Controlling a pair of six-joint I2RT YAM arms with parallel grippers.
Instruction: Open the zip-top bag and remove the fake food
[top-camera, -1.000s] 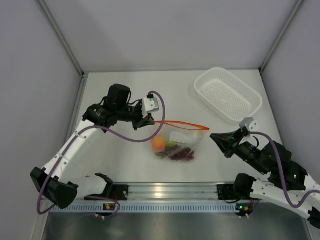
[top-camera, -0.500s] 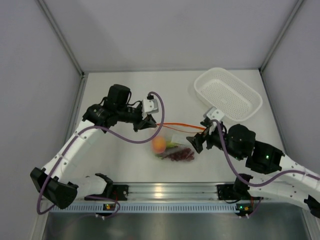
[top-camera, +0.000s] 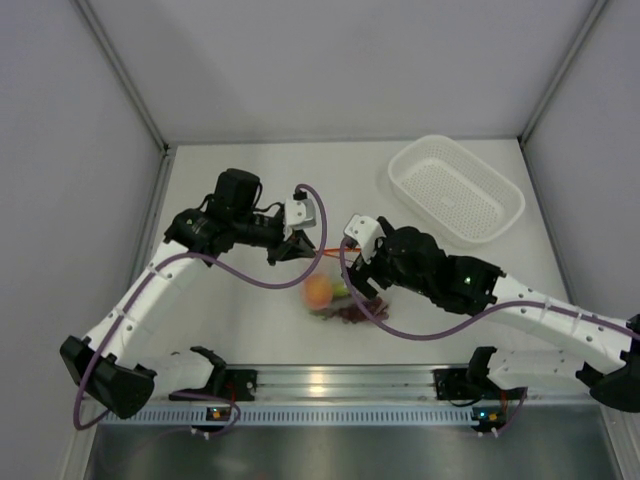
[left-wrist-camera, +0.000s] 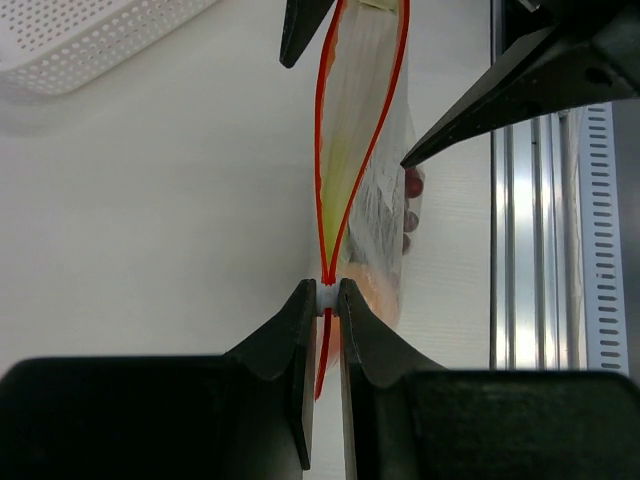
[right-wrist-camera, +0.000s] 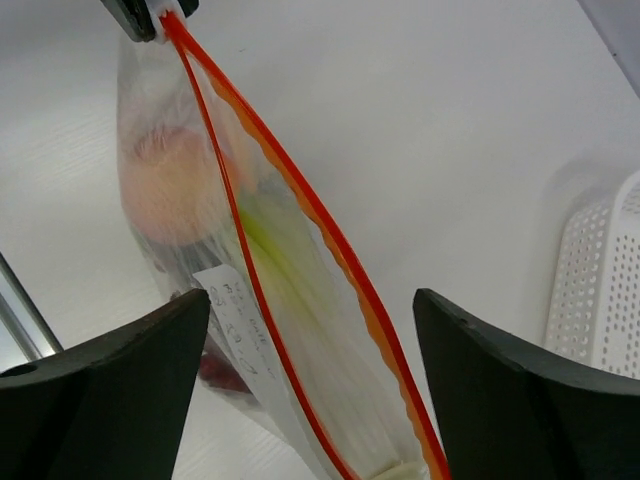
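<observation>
My right arm has swung in from the near-right corner. The right gripper (top-camera: 352, 268), pinched together a second ago, now stands spread wide at the mouth of the zip-top bag (right-wrist-camera: 300, 335).

The left gripper (left-wrist-camera: 327, 294) is clenched on the end of the orange-red zipper strip (left-wrist-camera: 324, 150), holding that edge up. From its wrist view I see the strip parted into a narrow leaf-shaped opening, with one right finger on each side and neither touching the plastic. The bag hangs over the middle of the table (top-camera: 230, 310), towards the near edge, and the fake food is inside it: orange-pink fruit (top-camera: 318, 291), green stalk (right-wrist-camera: 290, 270) and grape bunch (top-camera: 352, 313). The white basket (top-camera: 455, 188) sits well apart at the far right.
</observation>
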